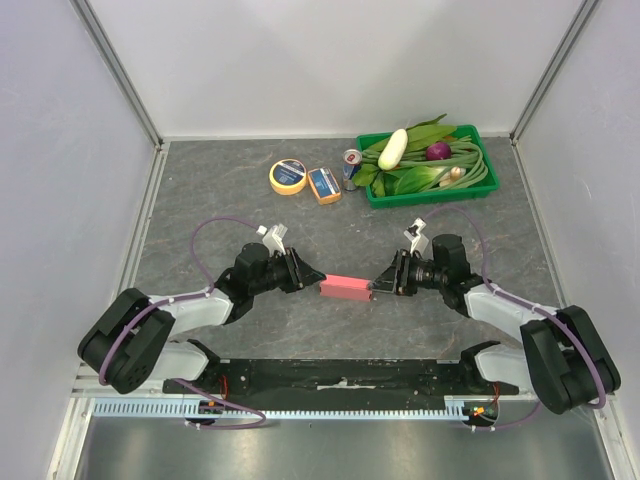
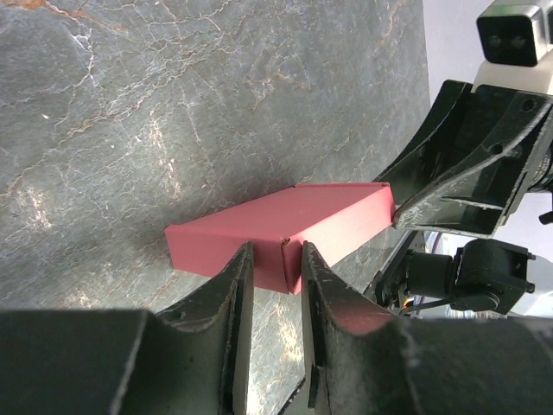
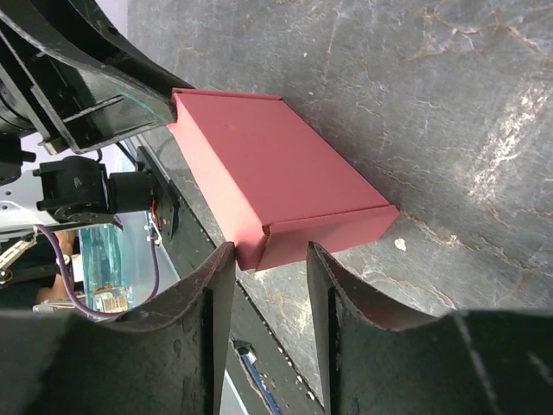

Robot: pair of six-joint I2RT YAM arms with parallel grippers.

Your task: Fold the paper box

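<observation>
2 claws flank the folded paper box [image 1: 345, 289], which is held up mid-desk [image 1: 200, 190], toward the near edge. The left claw [image 1: 318, 277] and right claw [image 1: 374, 284] are narrowly parted, tips against opposite ends, the left clamping the box, the right closing. The green tray [image 1: 440, 196] in the far right corner holds leafy greens [image 1: 420, 178], 1 pale gourd [image 1: 392, 149] and 1 red onion [image 1: 438, 151].

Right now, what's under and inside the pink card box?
The pink card box is held above the grey marbled tabletop; nothing else shows beneath. It is closed, so the inside is hidden.

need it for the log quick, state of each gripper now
Left gripper: closed on one end of the pink-red folded paper box.
Right gripper: open, at its other end.
</observation>
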